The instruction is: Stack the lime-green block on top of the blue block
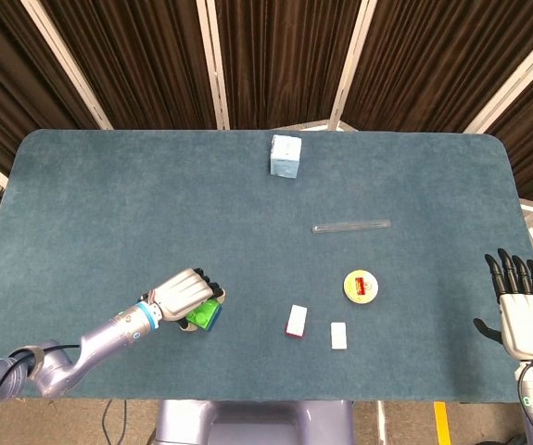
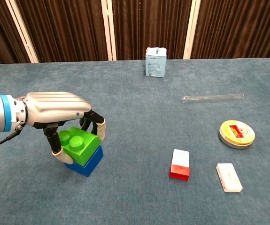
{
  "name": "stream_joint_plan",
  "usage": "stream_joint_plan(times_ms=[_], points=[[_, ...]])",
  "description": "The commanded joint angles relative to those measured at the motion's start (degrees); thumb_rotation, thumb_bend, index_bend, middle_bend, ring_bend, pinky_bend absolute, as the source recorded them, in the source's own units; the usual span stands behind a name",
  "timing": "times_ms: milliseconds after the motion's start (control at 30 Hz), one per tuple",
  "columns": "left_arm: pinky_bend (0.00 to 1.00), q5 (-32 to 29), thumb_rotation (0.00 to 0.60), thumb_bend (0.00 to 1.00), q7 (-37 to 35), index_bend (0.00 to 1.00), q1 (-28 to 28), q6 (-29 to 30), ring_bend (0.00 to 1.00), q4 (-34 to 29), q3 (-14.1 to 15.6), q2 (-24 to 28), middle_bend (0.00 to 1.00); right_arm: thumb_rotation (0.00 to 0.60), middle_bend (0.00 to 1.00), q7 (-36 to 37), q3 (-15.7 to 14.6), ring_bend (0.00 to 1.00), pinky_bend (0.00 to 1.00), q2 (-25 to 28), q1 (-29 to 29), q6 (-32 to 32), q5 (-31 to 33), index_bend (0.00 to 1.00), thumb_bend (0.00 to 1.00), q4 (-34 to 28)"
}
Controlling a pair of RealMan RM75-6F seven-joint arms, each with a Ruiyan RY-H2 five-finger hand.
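The lime-green block (image 2: 81, 145) rests on top of the blue block (image 2: 90, 162) at the front left of the table, and shows as a small green patch (image 1: 206, 313) in the head view. My left hand (image 2: 55, 110) arches over the pair and grips the green block between thumb and fingers. In the head view the left hand (image 1: 184, 294) hides only part of the green block. My right hand (image 1: 526, 306) hangs off the table's right edge, fingers spread, holding nothing; the chest view does not show it.
A red-and-white block (image 2: 180, 164) and a small white block (image 2: 229, 177) lie front right. A round yellow tin (image 2: 236, 133) sits further right, a clear tube (image 2: 212, 98) lies behind it, and a pale blue box (image 2: 156, 61) stands at the back.
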Motion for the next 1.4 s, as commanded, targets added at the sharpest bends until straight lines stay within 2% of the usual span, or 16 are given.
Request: stream_joint_plan(times_ms=[33, 433, 533, 567, 667, 733, 833, 967, 1167, 1400], points=[[0.33, -0.2, 0.6, 0.2, 0.12, 0.51, -0.02, -0.12, 0.44, 0.27, 0.1, -0.29, 0.49, 0.6, 0.0, -0.03, 0.0, 0.0, 0.0, 0.0, -0.01, 0.03, 0.02, 0.01, 0.0, -0.03], [0.33, -1.24, 0.6, 0.2, 0.81, 0.51, -0.13, -0.61, 0.43, 1.84, 0.23, -1.88, 0.49, 0.6, 0.0, 0.0, 0.01, 0.0, 0.0, 0.05, 0.04, -0.13, 0.17, 0.01, 0.0, -0.06], [0.3, -1.68, 0.6, 0.19, 1.45, 0.49, -0.16, -0.58, 0.39, 1.72, 0.07, -1.96, 0.45, 0.6, 0.0, 0.06, 0.02, 0.0, 0.0, 0.08, 0.04, -0.16, 0.22, 0.01, 0.0, -0.07], [0.29, -1.82, 0.6, 0.18, 1.63, 0.47, -0.17, -0.56, 0.35, 1.59, 0.01, -1.9, 0.43, 0.6, 0.0, 0.09, 0.03, 0.0, 0.0, 0.09, 0.04, -0.18, 0.26, 0.01, 0.0, -0.08], [0.18, -2.12, 0.6, 0.05, 2.33, 0.29, -0.29, -0.8, 0.12, 0.83, 0.06, -1.16, 0.23, 0.6, 0.0, 0.09, 0.04, 0.0, 0.0, 0.1, 0.06, -0.25, 0.35, 0.01, 0.0, -0.09], [0.13, -2.07, 0.6, 0.01, 2.68, 0.18, -0.2, -0.4, 0.04, 0.0, 0.05, -0.36, 0.14, 0.6, 0.0, 0.08, 0.09, 0.0, 0.0, 0.13, 0.06, -0.28, 0.46, 0.01, 0.0, -0.23], [0.07, -1.49, 0.6, 0.0, 2.56, 0.04, 0.29, 0.87, 0.0, -0.63, 0.18, 0.38, 0.05, 0.6, 0.0, 0.14, 0.0, 0.0, 0.0, 0.26, 0.06, -0.43, 0.47, 0.01, 0.0, -0.44], [0.02, -1.01, 0.6, 0.0, 1.92, 0.0, 1.11, 2.59, 0.0, -2.45, 0.33, 2.36, 0.0, 0.6, 0.0, 0.34, -0.08, 0.0, 0.0, 0.41, 0.12, -0.57, 0.34, 0.01, 0.0, -0.7], [0.0, -0.93, 0.6, 0.0, 2.06, 0.0, 6.34, 12.04, 0.0, -9.5, 0.32, 10.78, 0.0, 0.6, 0.0, 1.73, -0.58, 0.0, 0.0, 0.99, 0.18, -0.91, -0.54, 0.01, 0.0, -0.96], [0.0, -1.8, 0.6, 0.0, 1.49, 0.0, 17.91, 29.99, 0.0, -14.32, 0.68, 18.41, 0.0, 0.6, 0.0, 3.96, -1.37, 0.0, 0.0, 2.09, -0.17, 0.01, -2.76, 0.01, 0.0, -1.82]])
